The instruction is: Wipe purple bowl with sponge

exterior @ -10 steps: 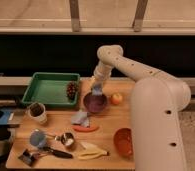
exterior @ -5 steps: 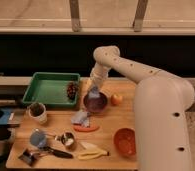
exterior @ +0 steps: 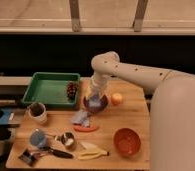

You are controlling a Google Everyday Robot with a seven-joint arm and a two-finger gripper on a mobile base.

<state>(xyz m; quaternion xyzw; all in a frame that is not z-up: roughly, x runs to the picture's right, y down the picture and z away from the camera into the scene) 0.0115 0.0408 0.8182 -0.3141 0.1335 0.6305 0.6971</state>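
My gripper (exterior: 95,98) is above the purple bowl (exterior: 96,104), on the wooden table (exterior: 132,117)

Camera view: my arm (exterior: 136,77) reaches in from the right and bends down over the purple bowl, which sits just right of the green tray (exterior: 49,88). A light bluish pad, apparently the sponge (exterior: 94,102), is at my gripper's end, above the bowl; I cannot tell its long axis or how it points, nor whether I am gripping it. Relative to the bowl: an orange fruit (exterior: 117,98) just right, a pinecone-like object (exterior: 72,89) just left at the tray's corner, a bluish cloth (exterior: 81,118) in front, an orange bowl (exterior: 126,141) well in front to the right, a banana (exterior: 92,150) well in front
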